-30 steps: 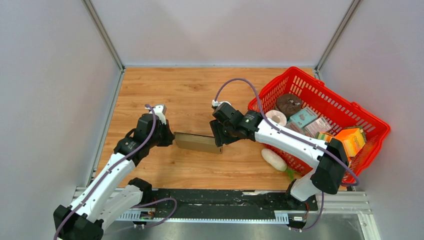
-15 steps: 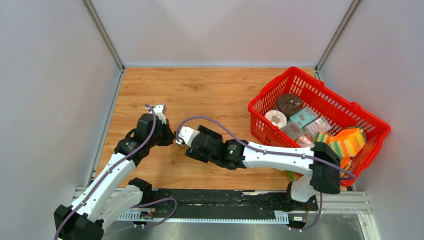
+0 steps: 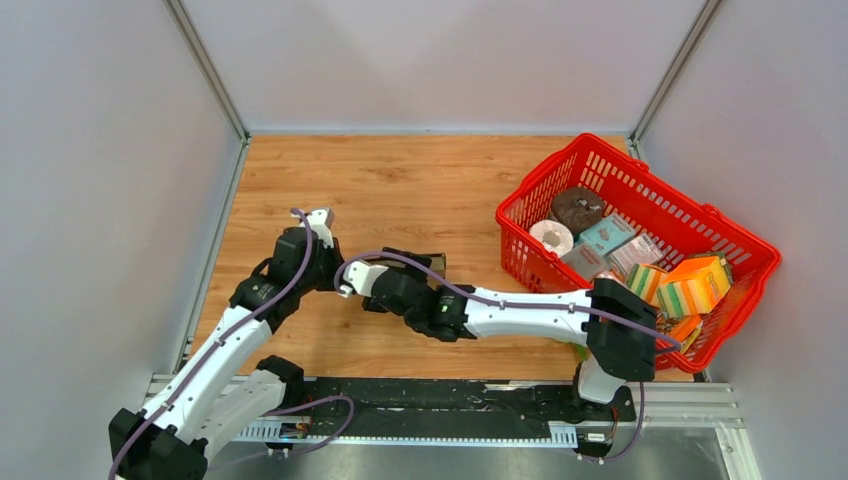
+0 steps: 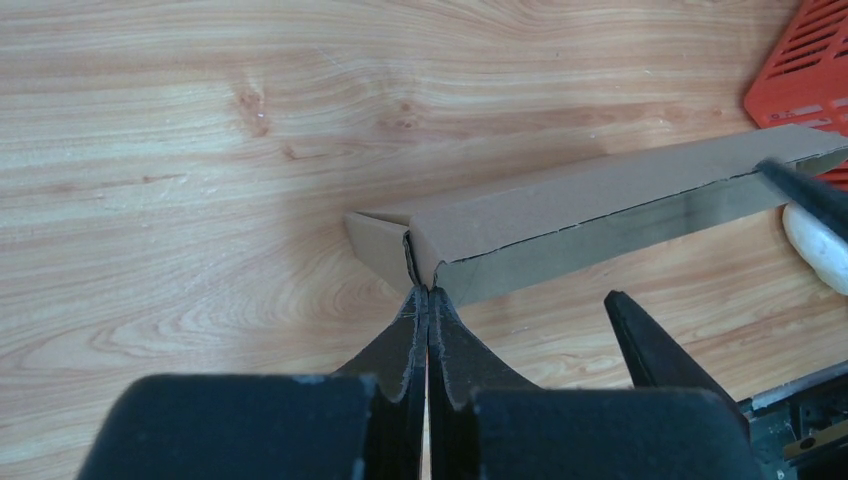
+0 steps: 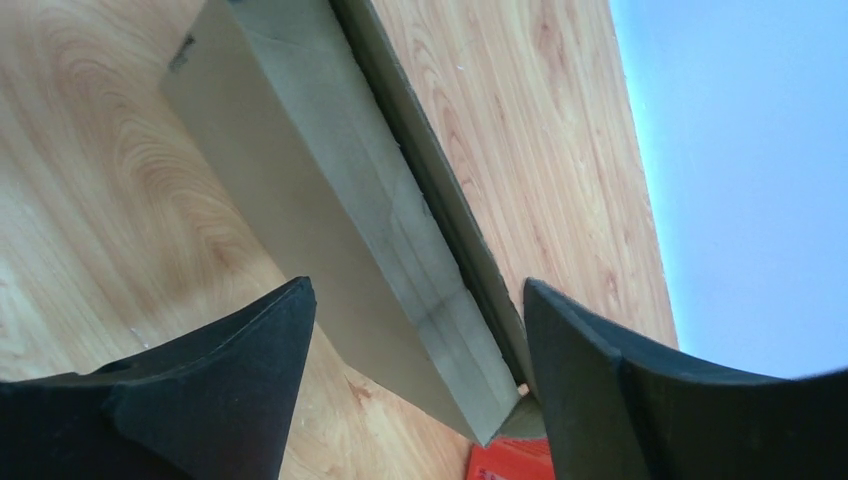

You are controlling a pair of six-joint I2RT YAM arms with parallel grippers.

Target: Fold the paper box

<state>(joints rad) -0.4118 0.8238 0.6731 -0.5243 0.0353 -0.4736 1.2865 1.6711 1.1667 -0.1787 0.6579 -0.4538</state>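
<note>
The paper box (image 4: 600,190) is a long, flat brown cardboard shape held up above the wooden table. My left gripper (image 4: 428,292) is shut, its tips pinching the seam at the box's near left corner. In the top view the left gripper (image 3: 338,275) sits at the box's left end. My right arm reaches across the front and hides most of the box there. My right gripper (image 5: 415,285) is open, with the paper box (image 5: 330,170) running between its fingers. One right finger (image 4: 650,345) shows at one long side of the box, the other at the opposite side.
A red basket (image 3: 590,140) full of packets and sponges stands at the right, seen also as the red basket (image 4: 800,60). A white radish (image 4: 820,240) lies just past the box's right end. Grey walls close in the table on three sides.
My right arm left the box's right end and swung low across the front to the left. Its gripper opened wider and now straddles the box. The left arm has not moved.
</note>
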